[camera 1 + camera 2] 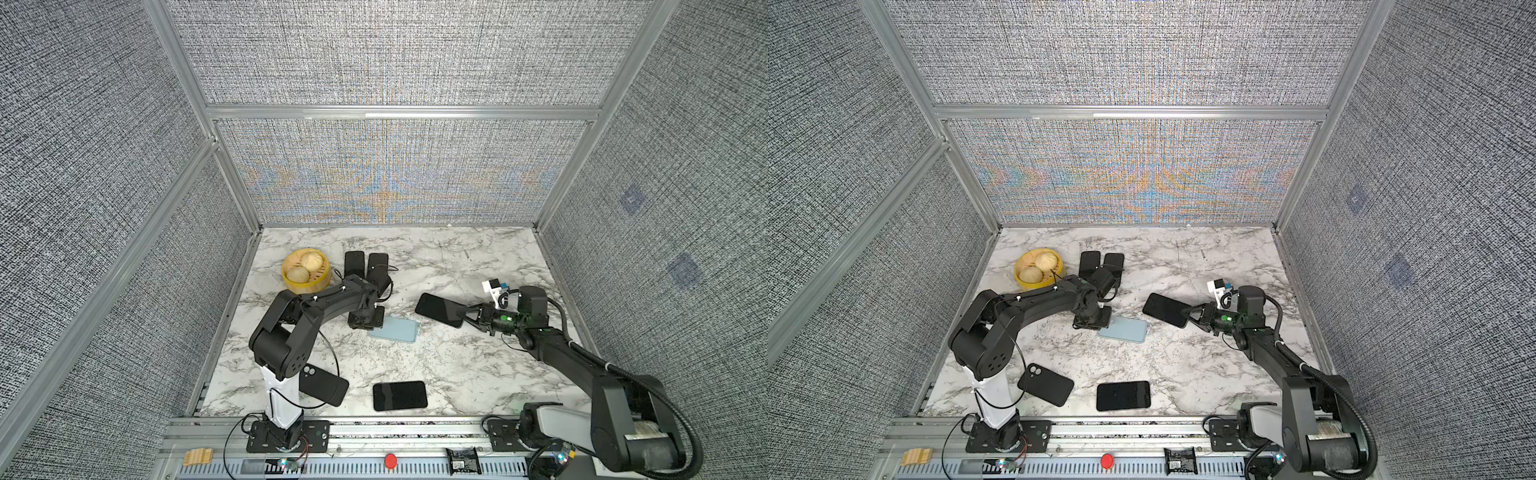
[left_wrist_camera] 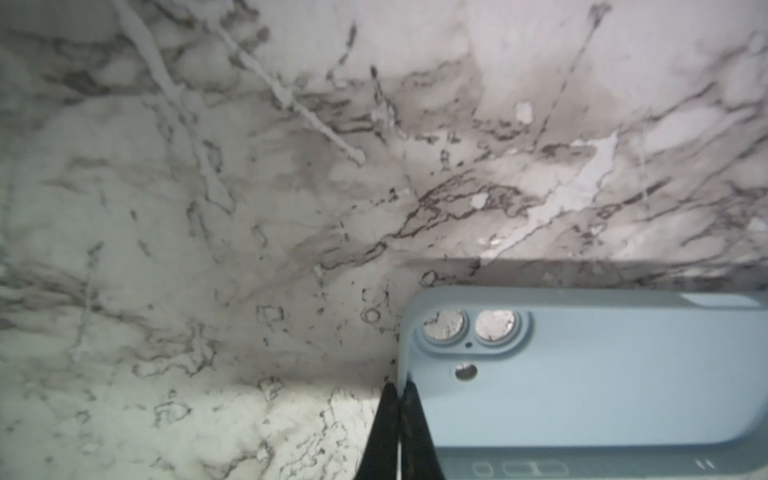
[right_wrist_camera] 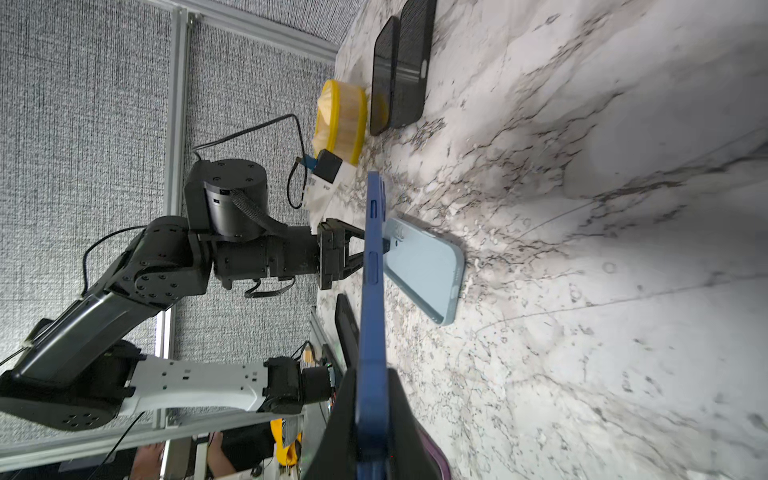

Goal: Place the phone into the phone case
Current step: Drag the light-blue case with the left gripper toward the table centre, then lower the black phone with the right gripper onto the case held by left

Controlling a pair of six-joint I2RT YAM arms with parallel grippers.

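Left jaws pressed together on the short, camera-hole end wall of the light blue soft phone case (image 1: 395,330), which lies flat near the centre of the marble tabletop (image 1: 478,257), open side apparently up. Right jaws pinch one short end of the dark blue flat phone with black screen (image 1: 439,309), seemingly off the surface, at 2 o'clock of the case, apart. Do well: hold case pinned, level phone, align long axes, match camera end to holes, seat one end, press. No readable brand or writing.
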